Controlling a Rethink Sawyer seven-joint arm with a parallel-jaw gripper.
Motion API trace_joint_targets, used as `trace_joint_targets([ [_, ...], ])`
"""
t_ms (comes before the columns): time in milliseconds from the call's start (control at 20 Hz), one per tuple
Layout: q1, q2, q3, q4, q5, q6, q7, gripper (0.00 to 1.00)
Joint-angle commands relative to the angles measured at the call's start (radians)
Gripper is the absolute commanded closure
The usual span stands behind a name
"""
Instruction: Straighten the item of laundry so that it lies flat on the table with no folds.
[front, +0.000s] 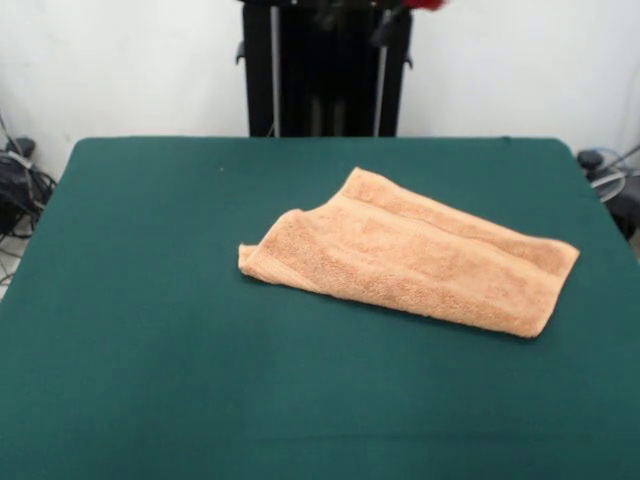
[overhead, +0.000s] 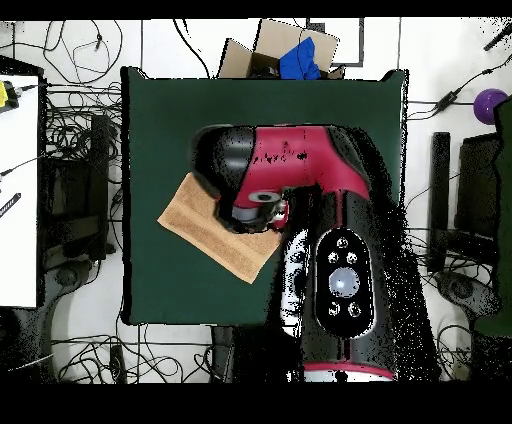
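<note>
Orange-tan terry, the towel (front: 415, 255) lies on the dark green desk (front: 150, 330) somewhat toward the far edge and right of centre in the front view, set at a slant to the desk's edges. It is not flat: it looks doubled over on itself, with a raised ridge running along its length and a rounded, curled end at its left, where the cloth turns under. Its right end reaches toward the desk's right edge but stays well on the surface.

From overhead, the red and black arm (overhead: 300, 160) hangs over the desk and covers part of the towel (overhead: 215, 230), so only one end and a corner show beyond it. The gripper itself is hidden under the arm's head there, but in the front view it is open and holds nothing.

Judging the task as not yet done, the main risks are these: a pinch taken through both layers would drag the whole towel instead of opening the fold; a pull toward the right edge could slide cloth off the desk; and a shallow grasp on thick pile may slip free.
</note>
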Motion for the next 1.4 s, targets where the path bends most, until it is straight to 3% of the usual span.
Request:
trace_joint_targets([
  [50, -0.125, -0.079, 0.116, 0.196, 0.030, -0.246, -0.256, 0.00],
  [250, -0.173, -0.173, 0.166, 0.178, 0.103, -0.131, -0.347, 0.00],
  [700, -0.188, -0.212, 0.175, 0.153, 0.073, -0.096, -0.429, 0.00],
  [750, -0.190, -0.212, 0.177, 0.155, 0.073, -0.109, -0.435, 0.00],
  [900, -0.201, -0.227, 0.184, 0.186, 0.083, -0.304, -0.417, 0.00],
  [1400, -0.257, -0.266, 0.261, 0.302, 0.126, -0.556, -0.462, 0.00],
])
